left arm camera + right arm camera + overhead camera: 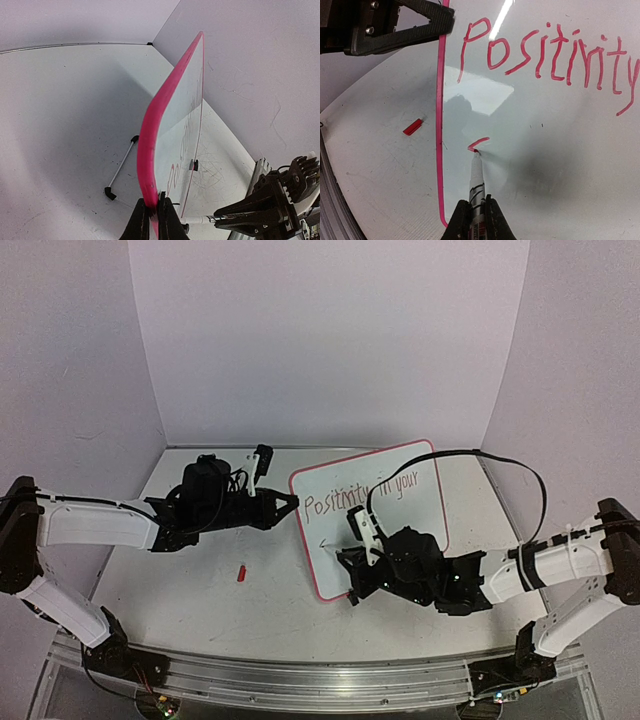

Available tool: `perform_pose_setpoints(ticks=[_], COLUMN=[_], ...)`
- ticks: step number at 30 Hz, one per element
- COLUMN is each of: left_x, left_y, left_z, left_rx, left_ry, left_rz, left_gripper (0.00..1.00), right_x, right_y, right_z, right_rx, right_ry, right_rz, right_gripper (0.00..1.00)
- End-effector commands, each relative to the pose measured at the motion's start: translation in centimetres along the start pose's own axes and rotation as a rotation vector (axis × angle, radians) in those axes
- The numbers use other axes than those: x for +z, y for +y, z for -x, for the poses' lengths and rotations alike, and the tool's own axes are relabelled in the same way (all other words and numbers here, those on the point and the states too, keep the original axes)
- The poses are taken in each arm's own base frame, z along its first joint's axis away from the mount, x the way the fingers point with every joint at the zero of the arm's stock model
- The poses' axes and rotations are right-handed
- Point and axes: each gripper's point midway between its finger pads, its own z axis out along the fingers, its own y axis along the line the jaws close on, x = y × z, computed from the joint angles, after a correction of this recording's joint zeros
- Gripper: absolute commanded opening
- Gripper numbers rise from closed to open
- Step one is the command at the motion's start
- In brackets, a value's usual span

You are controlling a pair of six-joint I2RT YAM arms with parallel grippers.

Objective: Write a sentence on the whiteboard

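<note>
Near table (200, 590) centre, we pinch the likely light, stiff, slippery whiteboard (420, 505) by its left frame edge, left gripper (154, 220) closed; right gripper (476, 220) clamps marker (476, 175).

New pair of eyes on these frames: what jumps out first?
The whiteboard stands tilted mid-table, its left edge pinched by the left gripper. Its red sentence reads "Positivity in your"; the right gripper holds a marker, tip on a short stroke beneath. A small red cap lies on the table left of the board.
</note>
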Motion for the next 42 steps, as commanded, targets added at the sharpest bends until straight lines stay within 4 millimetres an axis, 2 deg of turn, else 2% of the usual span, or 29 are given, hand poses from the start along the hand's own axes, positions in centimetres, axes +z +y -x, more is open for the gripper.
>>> perform_pose_setpoints(ticks=[1, 10, 26, 42], left_x=[0.5, 0.5, 0.5, 0.4], left_y=[0.7, 0.7, 0.6, 0.5], left_z=[0.7, 0.7, 0.8, 0.9], left_rx=[0.041, 0.041, 0.041, 0.040], left_ry=[-0.012, -0.012, -0.012, -0.013], left_rz=[0.045, 0.045, 0.043, 0.043], left_gripper=[0.00, 0.00, 0.00, 0.00], right_x=[-0.6, -0.8, -0.7, 0.4], right_y=[-1.3, -1.3, -0.2, 1.4], right_z=[0.2, -0.3, -1.0, 0.2], right_rx=[0.014, 0.017, 0.018, 0.023], right_ry=[-0.011, 0.003, 0.025, -0.003], right_rz=[-0.054, -0.047, -0.005, 0.029], right_gripper=[0.00, 0.00, 0.00, 0.00])
